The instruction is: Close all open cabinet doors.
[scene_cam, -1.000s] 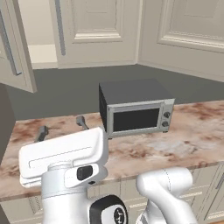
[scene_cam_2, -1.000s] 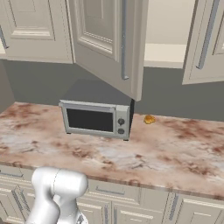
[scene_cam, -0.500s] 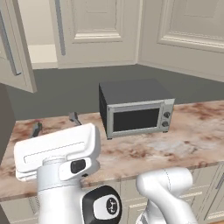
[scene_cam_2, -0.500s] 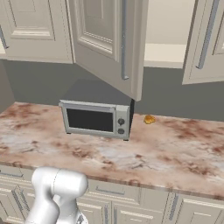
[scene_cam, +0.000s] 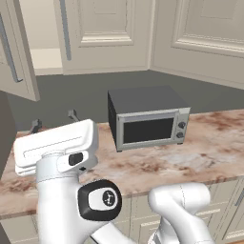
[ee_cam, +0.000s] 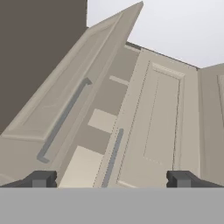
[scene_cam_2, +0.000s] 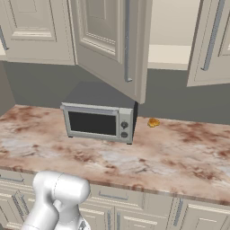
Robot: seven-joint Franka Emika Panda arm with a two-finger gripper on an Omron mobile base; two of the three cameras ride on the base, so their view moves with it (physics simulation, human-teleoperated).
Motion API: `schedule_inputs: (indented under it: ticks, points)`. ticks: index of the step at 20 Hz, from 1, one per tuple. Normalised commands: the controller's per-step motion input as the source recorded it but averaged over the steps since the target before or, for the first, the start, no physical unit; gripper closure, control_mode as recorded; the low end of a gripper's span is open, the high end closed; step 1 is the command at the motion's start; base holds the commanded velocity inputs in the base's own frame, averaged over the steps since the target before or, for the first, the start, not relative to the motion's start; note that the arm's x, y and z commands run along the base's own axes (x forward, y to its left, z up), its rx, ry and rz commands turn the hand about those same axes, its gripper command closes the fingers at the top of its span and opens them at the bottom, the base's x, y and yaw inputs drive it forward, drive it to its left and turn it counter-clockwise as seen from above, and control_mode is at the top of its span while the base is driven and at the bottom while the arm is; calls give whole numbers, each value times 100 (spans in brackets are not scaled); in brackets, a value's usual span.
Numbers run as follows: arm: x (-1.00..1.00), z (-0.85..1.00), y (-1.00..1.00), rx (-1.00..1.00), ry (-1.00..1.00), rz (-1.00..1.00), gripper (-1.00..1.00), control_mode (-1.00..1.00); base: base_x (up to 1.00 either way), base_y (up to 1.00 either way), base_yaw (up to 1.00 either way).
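Above the surface [scene_cam_2: 188, 152], three cabinet doors hang open over two cream shelf bays. From the right base view, the left door [scene_cam_2: 110, 45] swings far out over the microwave [scene_cam_2: 99, 121], its grey bar handle [scene_cam_2: 127, 40] facing the camera, and the right door [scene_cam_2: 211, 40] stands ajar at the frame's edge. From the left base view another cabinet shows as one closed door [scene_cam: 107, 33] beside the opening and another door [scene_cam: 16, 47] swung out at the far left. Up the hand view, the angled door [ee_cam: 65, 109] leans out at the left and the second door [ee_cam: 153, 127] sits to its right, with shelves visible between them.

Since a second ago the arm has lifted: the white hand sits higher in the left base view and has rolled slightly, while the doors, microwave and a small orange item [scene_cam_2: 153, 122] on the surface lie as they did. I judge this an approach, with the hand camera now aimed up at the left cabinet and no door touched yet.

The tool [ee_cam: 111, 178] is spread wide and empty, its dark fingertips [ee_cam: 41, 178] well apart. Three doors remain to be closed.
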Motion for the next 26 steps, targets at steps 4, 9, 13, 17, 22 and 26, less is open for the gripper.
schedule_inputs:
  ticks: [4,9,13,17,22,26]
  points:
    - [41,-2,46,0,0,0,-100,-100,0,0,0]
    - [41,-1,47,0,0,0,-100,-100,0,0,0]
    - [25,-1,37,0,0,0,-100,-100,0,0,0]
    - [24,-3,34,0,0,0,-100,-100,0,0,0]
    - [22,-9,26,0,0,0,-100,-100,0,0,0]
    - [21,-10,12,2,0,0,-100,-100,0,0,0]
